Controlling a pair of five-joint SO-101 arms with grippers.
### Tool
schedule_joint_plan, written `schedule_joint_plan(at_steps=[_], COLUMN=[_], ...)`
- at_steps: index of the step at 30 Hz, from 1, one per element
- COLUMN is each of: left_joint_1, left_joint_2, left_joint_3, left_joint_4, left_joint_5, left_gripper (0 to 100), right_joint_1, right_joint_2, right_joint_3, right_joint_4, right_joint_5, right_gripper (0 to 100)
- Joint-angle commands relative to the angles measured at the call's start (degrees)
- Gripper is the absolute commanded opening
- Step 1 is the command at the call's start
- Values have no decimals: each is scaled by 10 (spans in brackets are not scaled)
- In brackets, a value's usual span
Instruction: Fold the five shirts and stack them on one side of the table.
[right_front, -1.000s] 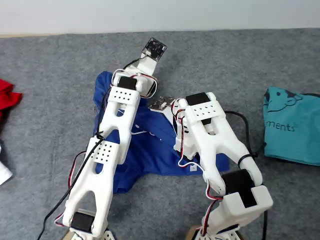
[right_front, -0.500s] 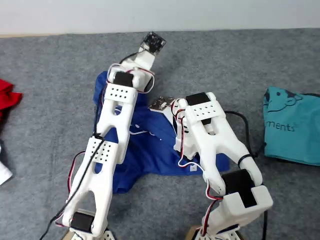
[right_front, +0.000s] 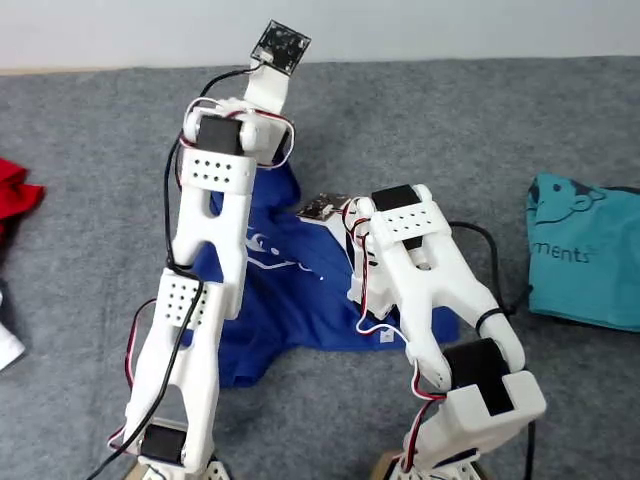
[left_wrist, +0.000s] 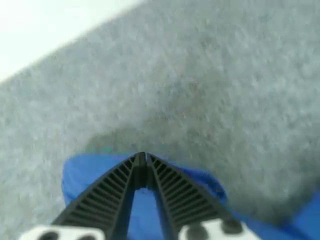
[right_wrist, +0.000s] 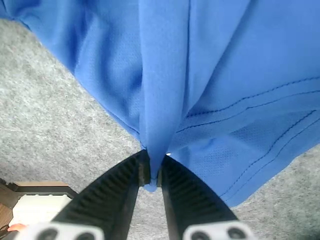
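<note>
A: Two holds on one garment, is that how you read it? Start at the left.

B: Far left, a red shirt (right_front: 15, 195) lies at the table's edge, well apart from the rest. Then the left gripper (left_wrist: 140, 161): its tips are pressed together with the blue shirt (right_front: 300, 290) right at them, so I judge a thin hem is pinched (no cloth shows plainly between the teeth, mind).

A: And the other?

B: The right gripper (right_wrist: 151, 172) is clamped on a raised fold of the same cloth. That one is unmistakable.

A: Where does the shirt lie from them?

B: In the high view its body spreads on the grey table (right_front: 450, 120) between the two arms and trails back toward their bases. The left hold sits farther out across the table. The right hold is nearer in and to its right, so the held edge runs on a slant. The shirt's long axis goes from that far-left edge down to the near right.

A: So the next move?

B: Probably levelling the two holds and drawing them apart along that edge, or the fold goes in crooked.

A: Destination?

B: A teal shirt (right_front: 585, 250) lies in a compact bundle at the far right, well apart. That is likely the stack side.
</note>
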Motion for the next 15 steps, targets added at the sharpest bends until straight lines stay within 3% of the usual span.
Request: schedule_joint_plan(at_steps=[1,8,15], left_joint_1=[-24,-126,-177], left_joint_2=[-68,-134,-243], left_joint_3=[-27,32,286], left_joint_4=[58,57,57], left_joint_5=[-11,-25,-105], left_gripper=[2,2,2], right_joint_1=[0,31,51], right_joint_2=[-34,-41,-82], right_joint_3=[-4,-6,-4], right_joint_4=[3,4,4], right_joint_5=[-1,2,27], right_gripper=[35,35,35])
